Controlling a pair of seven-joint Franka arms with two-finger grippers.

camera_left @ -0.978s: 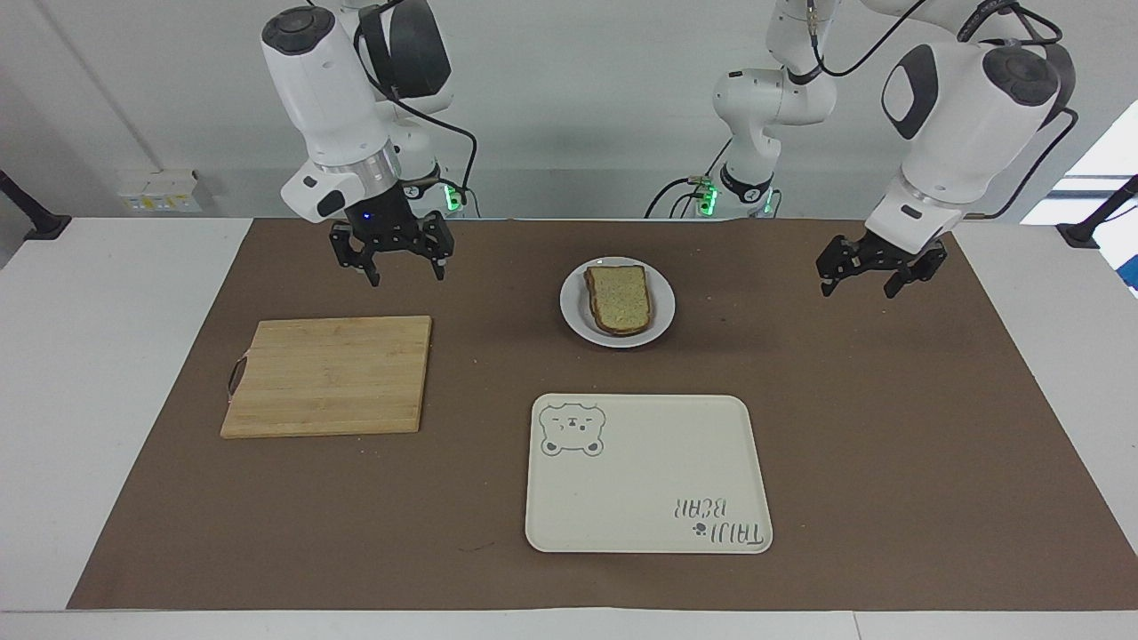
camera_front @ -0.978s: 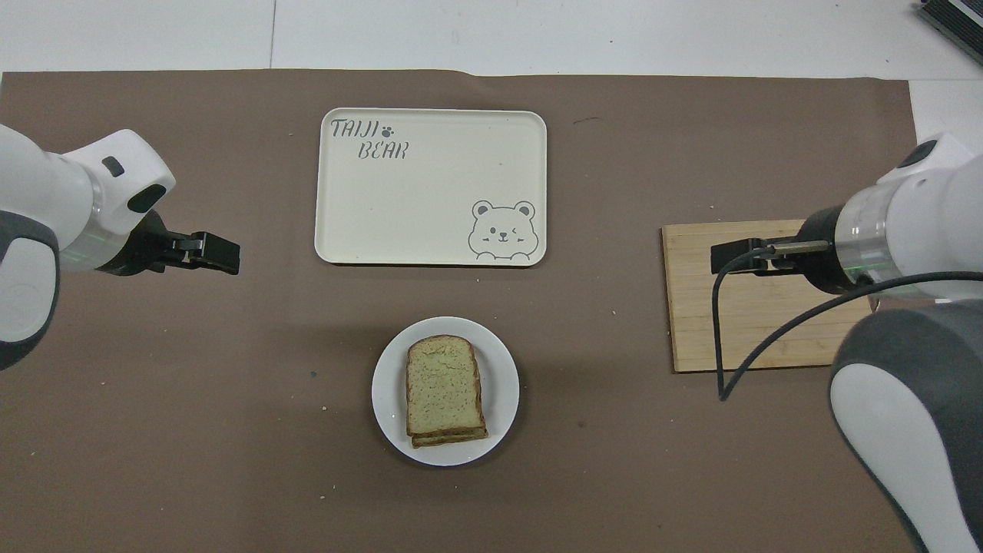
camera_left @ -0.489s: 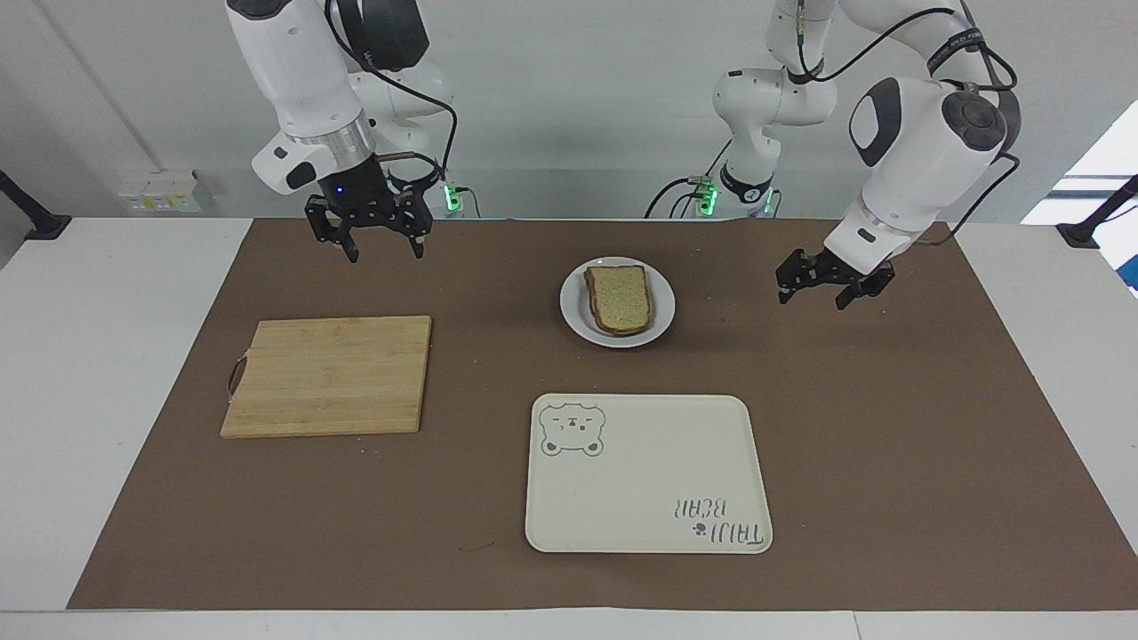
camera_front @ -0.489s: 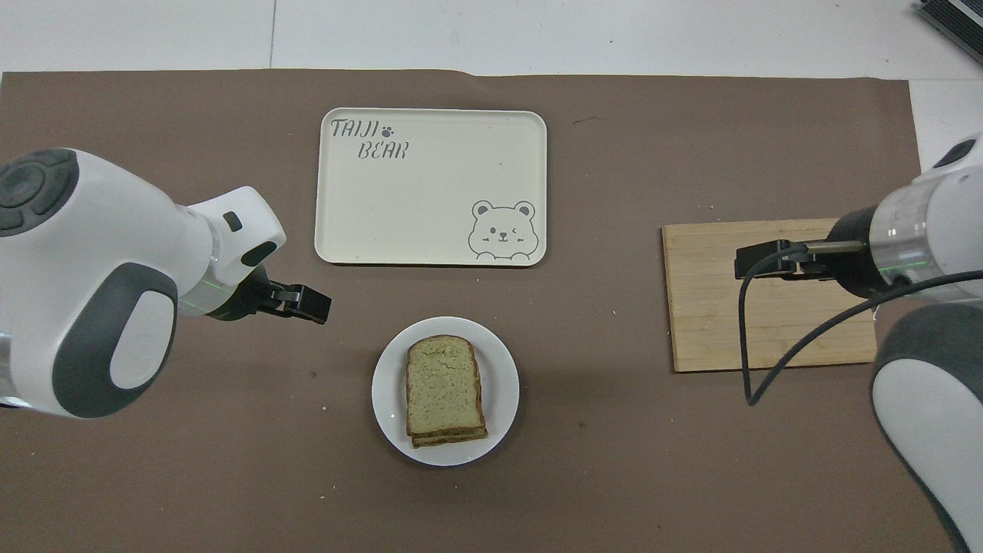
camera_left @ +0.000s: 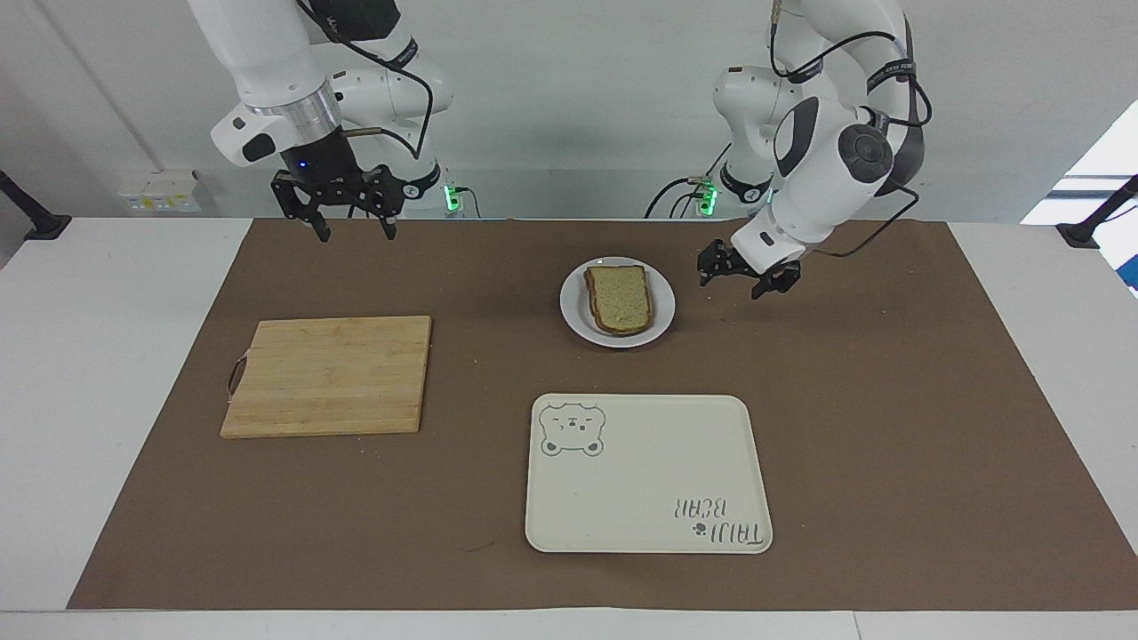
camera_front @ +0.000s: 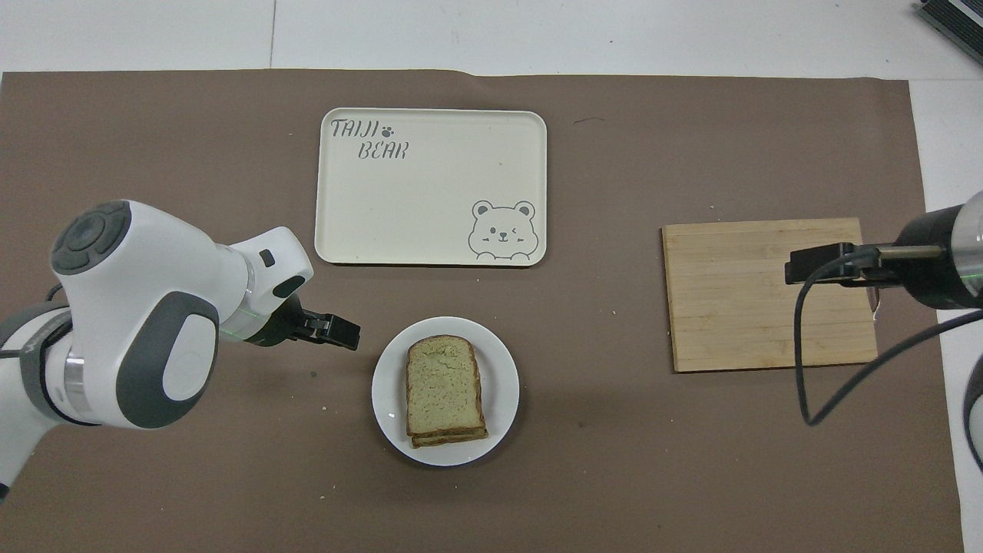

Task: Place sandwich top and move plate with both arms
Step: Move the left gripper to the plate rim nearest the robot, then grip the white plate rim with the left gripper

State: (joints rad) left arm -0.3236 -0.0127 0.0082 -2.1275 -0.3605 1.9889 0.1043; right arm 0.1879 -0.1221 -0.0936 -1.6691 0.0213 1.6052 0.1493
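The sandwich top (camera_left: 620,298) (camera_front: 444,378), a speckled bread slice with a brown crust, lies on another slice on the small white plate (camera_left: 663,309) (camera_front: 503,393). My left gripper (camera_left: 731,284) (camera_front: 342,332) hangs open well above the mat, close beside the plate toward the left arm's end, touching nothing. The right gripper (camera_left: 356,233) (camera_front: 806,263) is open and empty, raised high at the right arm's end, about over the cutting board's robot-side part.
A wooden cutting board (camera_left: 329,373) (camera_front: 752,307) lies at the right arm's end. The cream bear-print tray (camera_left: 649,480) (camera_front: 430,200) sits farther from the robots than the plate. Brown mat (camera_left: 889,427) covers the table.
My left gripper has swung in and down from the left arm's end to beside the plate. The right gripper has risen and moved outward toward the right arm's end. Bread and plate are unmoved.
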